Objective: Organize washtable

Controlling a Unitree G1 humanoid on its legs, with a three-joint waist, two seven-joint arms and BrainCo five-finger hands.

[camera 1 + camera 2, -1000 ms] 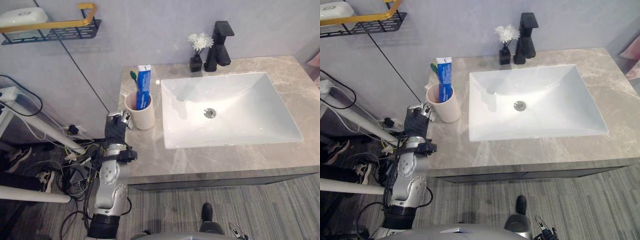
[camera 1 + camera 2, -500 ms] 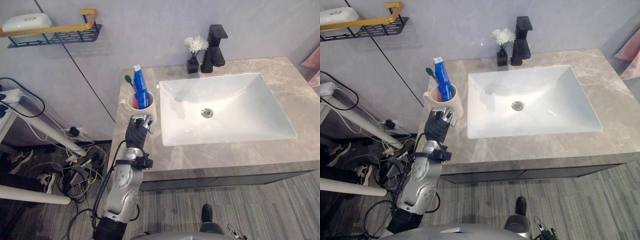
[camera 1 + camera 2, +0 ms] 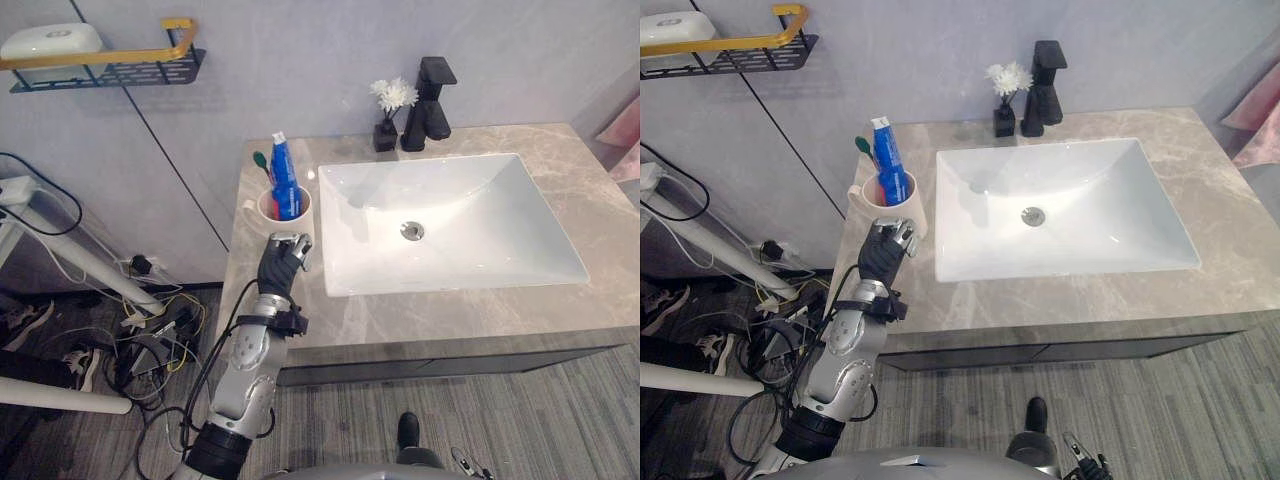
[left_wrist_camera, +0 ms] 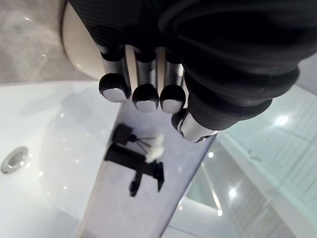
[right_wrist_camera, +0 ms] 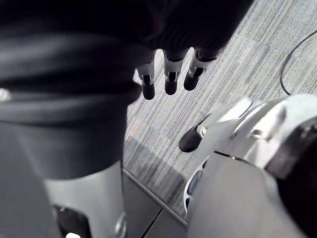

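Observation:
A cream cup (image 3: 303, 222) stands at the back left of the grey marble countertop (image 3: 430, 315), left of the sink. A blue toothpaste tube (image 3: 285, 180) and a green-headed toothbrush (image 3: 261, 159) stand in it. My left hand (image 3: 282, 262) is over the counter just in front of the cup, fingers (image 4: 141, 94) curled with nothing in them; the cup's side (image 4: 79, 54) shows just past them. Whether they touch the cup I cannot tell. My right hand (image 5: 168, 74) hangs low over the floor, fingers relaxed and empty.
A white rectangular sink (image 3: 470, 200) takes up the counter's middle. A black tap (image 3: 432, 100) and a small black vase of white flowers (image 3: 390, 115) stand behind it. A wall shelf (image 3: 110, 60) holds a white soap dish (image 3: 50, 40). Pink cloth (image 3: 625, 140) shows at right.
My left hand has moved from beside the counter's left edge to over the counter in front of the cup. The camera has shifted a little too.

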